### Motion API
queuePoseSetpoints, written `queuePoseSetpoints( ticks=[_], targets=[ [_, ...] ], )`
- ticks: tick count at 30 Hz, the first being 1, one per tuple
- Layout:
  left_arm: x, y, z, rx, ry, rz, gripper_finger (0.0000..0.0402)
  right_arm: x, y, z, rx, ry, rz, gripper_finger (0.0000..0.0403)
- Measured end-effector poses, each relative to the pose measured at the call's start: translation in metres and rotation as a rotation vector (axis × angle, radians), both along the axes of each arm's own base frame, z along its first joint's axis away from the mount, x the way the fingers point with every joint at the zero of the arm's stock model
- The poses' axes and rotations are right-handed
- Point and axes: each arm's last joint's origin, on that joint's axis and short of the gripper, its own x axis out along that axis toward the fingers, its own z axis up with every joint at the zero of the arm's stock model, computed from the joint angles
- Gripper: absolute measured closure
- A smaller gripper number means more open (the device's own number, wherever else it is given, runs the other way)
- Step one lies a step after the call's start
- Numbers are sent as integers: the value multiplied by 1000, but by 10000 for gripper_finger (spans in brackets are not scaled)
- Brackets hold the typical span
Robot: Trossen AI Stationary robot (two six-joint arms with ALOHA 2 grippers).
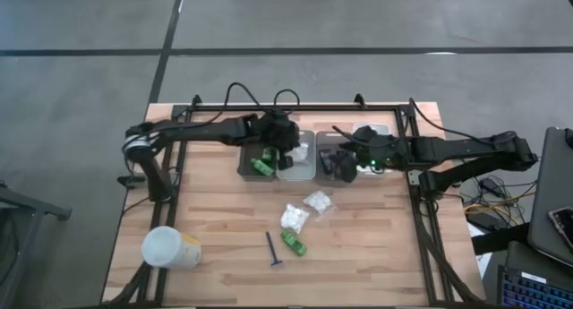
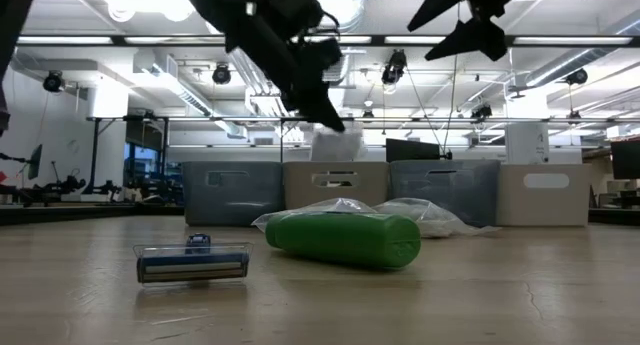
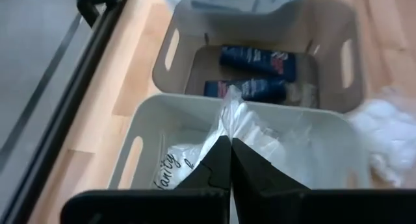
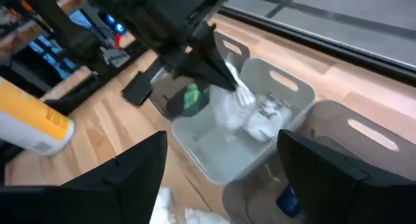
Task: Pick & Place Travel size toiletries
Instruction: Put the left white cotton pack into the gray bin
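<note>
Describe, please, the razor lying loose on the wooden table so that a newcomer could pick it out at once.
Start at the row of grey rectangular bins along the far side of the wooden table, then come toward the near edge past the white crinkly packets. The thin dark T-shaped razor lies alone beside the small bright green bottle. It is the only slim, dark, handled item among the loose things.

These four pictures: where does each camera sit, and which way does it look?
High: above, straight down on both arms and the bins.
Low: at tabletop level, across a green bottle and a razor; arms overhead.
Left wrist: on the left gripper, pinching a white packet over a bin.
Right wrist: on the open right gripper.
Both wrist views share that packet.
</note>
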Motion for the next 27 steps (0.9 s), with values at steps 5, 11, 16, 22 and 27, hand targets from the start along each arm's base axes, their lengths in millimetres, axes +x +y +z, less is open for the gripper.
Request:
queuePoseSetpoints(
  ticks=[5,11,16,22,27],
  targets=[
    [12,14,-25,-20,58,24,399,-3,0,-2,18,25,-12,121],
    [21,19,-42,-11,119,58,364,3,0,-8,24,48,-14,103],
    [19,18,-40,-21,130,69,273,3,0,-10,23,66,-14,86],
    [6,13,-22,-16,155,82,177,3,0,-11,23,76,-14,70],
    [-11,1,10,-28,106,93,147,4,0,-12,31,74,-20,58]
  ],
)
